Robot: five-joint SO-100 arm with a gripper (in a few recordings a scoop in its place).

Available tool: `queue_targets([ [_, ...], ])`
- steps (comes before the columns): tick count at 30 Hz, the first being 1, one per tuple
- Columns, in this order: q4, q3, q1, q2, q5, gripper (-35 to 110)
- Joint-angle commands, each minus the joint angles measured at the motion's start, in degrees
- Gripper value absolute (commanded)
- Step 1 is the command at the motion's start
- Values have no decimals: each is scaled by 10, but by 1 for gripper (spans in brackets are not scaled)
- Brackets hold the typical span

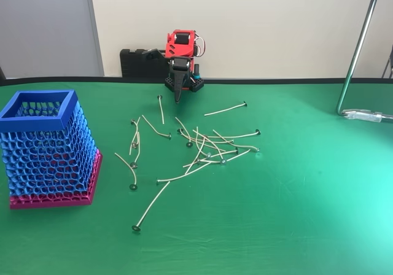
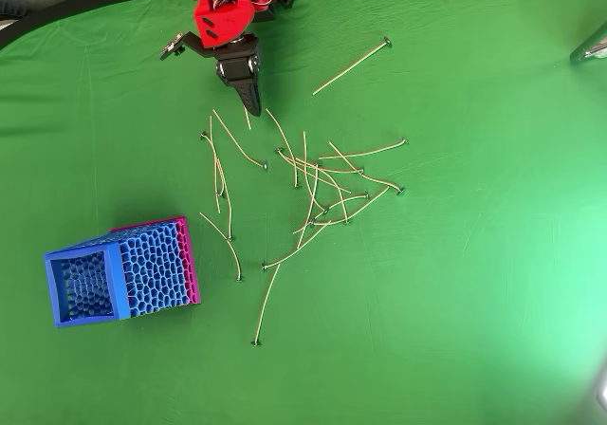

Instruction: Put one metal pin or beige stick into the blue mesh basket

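Many thin beige pins with small dark heads lie scattered over the middle of the green table, most of them in a crossed heap (image 1: 209, 147) (image 2: 322, 193). A short one (image 1: 161, 110) (image 2: 248, 121) lies just below the tip of my gripper. My black gripper (image 1: 177, 97) (image 2: 253, 105) hangs point-down from the red arm at the table's back, jaws together, nothing between them. The blue mesh basket (image 1: 46, 146) (image 2: 142, 273) stands upright on its magenta base at the left, well away from the gripper.
One pin (image 1: 225, 110) (image 2: 351, 64) lies apart at the back right. A metal pole (image 1: 356, 48) with a clamp (image 1: 366, 113) stands at the right edge. A black block (image 1: 135, 63) sits behind the arm.
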Motion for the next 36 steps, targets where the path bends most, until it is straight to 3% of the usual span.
queue_targets([
  [1,3,3,-7,5,-6,1],
  [36,2,3,-10,5,1,1],
])
